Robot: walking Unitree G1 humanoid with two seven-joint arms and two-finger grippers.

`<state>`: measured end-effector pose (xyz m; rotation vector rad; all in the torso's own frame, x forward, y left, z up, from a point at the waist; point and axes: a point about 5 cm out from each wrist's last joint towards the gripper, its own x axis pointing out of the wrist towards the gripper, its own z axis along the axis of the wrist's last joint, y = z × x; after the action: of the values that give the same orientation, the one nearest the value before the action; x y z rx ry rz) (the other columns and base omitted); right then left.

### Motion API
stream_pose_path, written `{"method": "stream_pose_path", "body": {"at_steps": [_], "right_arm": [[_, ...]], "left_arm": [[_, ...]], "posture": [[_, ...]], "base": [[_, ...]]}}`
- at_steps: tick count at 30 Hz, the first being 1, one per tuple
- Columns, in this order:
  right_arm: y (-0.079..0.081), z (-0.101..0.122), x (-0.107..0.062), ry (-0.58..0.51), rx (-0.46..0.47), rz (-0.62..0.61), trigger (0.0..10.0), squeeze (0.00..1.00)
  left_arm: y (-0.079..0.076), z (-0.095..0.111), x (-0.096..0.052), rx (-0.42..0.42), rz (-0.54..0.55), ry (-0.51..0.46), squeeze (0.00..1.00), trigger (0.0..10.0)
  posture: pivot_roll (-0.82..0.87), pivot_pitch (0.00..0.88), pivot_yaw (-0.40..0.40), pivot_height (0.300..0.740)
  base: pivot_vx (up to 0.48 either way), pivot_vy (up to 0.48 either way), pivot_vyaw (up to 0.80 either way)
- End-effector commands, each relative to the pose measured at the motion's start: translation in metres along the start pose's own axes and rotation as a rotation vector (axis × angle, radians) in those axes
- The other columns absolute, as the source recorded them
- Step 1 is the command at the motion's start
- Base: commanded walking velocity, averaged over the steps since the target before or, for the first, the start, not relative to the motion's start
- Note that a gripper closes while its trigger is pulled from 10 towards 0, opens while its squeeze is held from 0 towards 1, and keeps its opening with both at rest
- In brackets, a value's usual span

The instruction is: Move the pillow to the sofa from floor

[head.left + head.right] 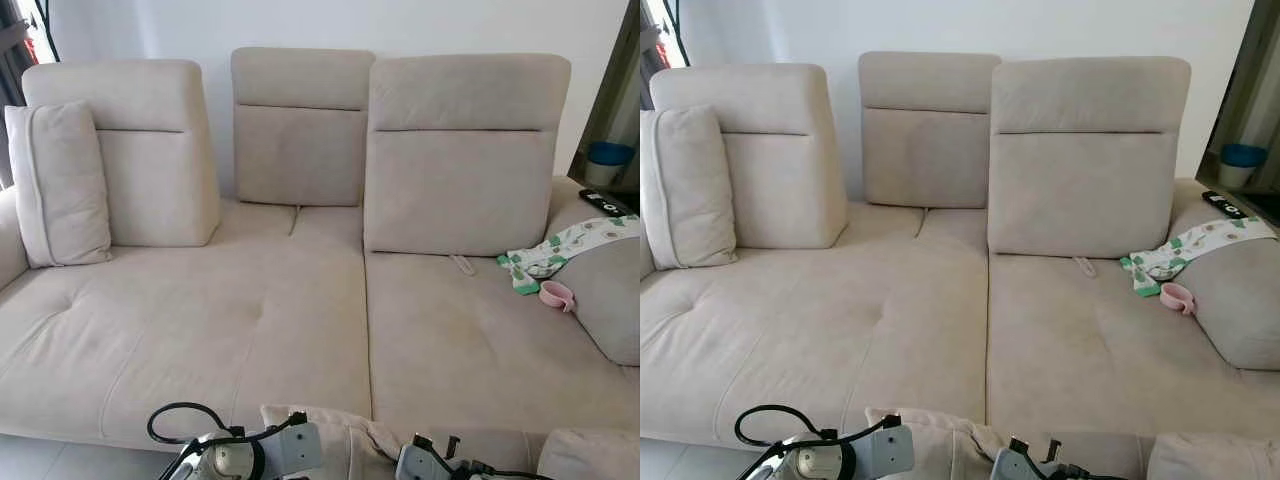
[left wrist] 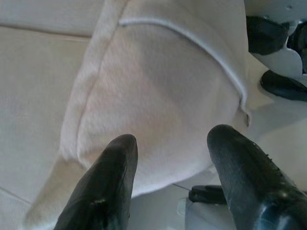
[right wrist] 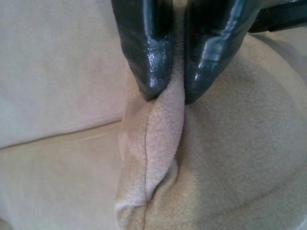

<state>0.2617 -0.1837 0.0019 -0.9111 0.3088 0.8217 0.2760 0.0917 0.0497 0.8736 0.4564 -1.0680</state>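
The pillow (image 1: 320,430), beige with a soft napped cover and piped seam, sits at the front edge of the sofa (image 1: 250,330) seat, low in the head views between the two wrists. The right hand (image 3: 176,93) is clamped on a pinched fold of the pillow's edge, fingers close together with fabric between them. The left hand (image 2: 168,148) has its fingers spread apart, tips short of the pillow's rounded face, not gripping. The sofa is wide and pale beige, with three upright rectangular back cushions and a shallow dimple in the left seat. A second, matching cushion (image 1: 58,185) stands against the left armrest. On the right armrest lies a leaf-printed cloth (image 1: 565,250), and on the seat beside it a small pink ring-shaped item (image 1: 556,295); the middle seat is unobstructed.
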Motion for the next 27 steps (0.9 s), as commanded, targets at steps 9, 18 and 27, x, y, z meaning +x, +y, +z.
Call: {"method": "stream_pose_path", "body": {"at_steps": [9,18,27], "right_arm": [[0.017,0.004,0.001,-0.021,-0.061,0.077,0.0,0.0],[0.03,0.009,-0.004,-0.067,-0.131,0.137,0.0,0.0],[0.036,-0.001,-0.015,-0.047,-0.121,0.086,0.0,0.0]], "left_arm": [[0.037,0.019,-0.001,0.004,0.232,-0.043,0.22,10.0],[0.042,0.003,-0.002,0.048,0.218,0.064,0.0,10.0],[0.042,-0.018,-0.015,0.064,0.089,0.14,0.0,10.0]], "posture": [[0.06,0.0,0.034,0.58],[0.05,0.0,0.036,0.58],[0.05,0.0,0.046,0.58]], "base": [[0.0,0.0,0.0],[0.0,0.0,0.0],[0.0,0.0,0.0]]}}
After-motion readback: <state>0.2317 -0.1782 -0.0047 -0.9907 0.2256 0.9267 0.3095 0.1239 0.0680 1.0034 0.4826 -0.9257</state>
